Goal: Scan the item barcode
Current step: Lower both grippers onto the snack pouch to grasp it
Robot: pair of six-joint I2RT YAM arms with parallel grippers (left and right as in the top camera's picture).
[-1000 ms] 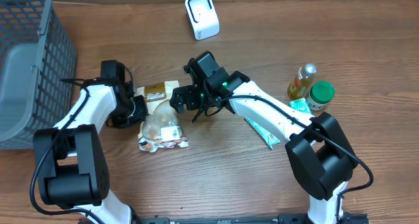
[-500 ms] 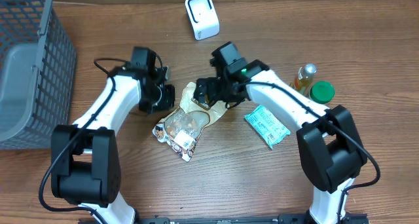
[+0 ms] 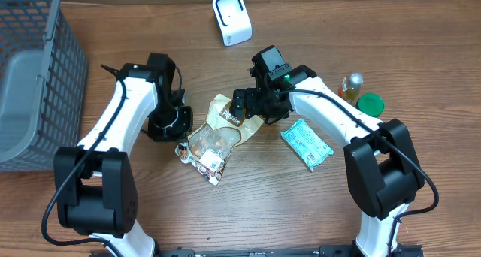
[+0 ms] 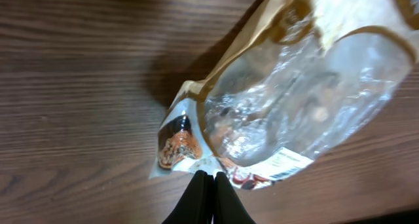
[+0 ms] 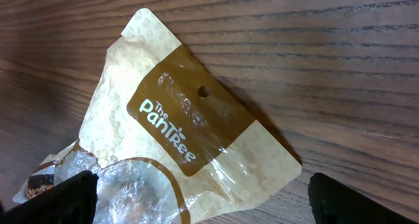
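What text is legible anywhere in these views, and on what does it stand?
"The PanTRee": on the brown label of the beige-and-clear plastic snack bag.
The bottom-edge print on that bag, in the left wrist view: too blurred to read.
Print on the teal foil packet: too small to read.

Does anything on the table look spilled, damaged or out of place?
Nothing looks spilled or torn. The snack bag lies diagonally on the table, its clear window wrinkled, well apart from the white scanner.

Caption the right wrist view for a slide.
Open right gripper above a tan snack bag lying on the wooden table.
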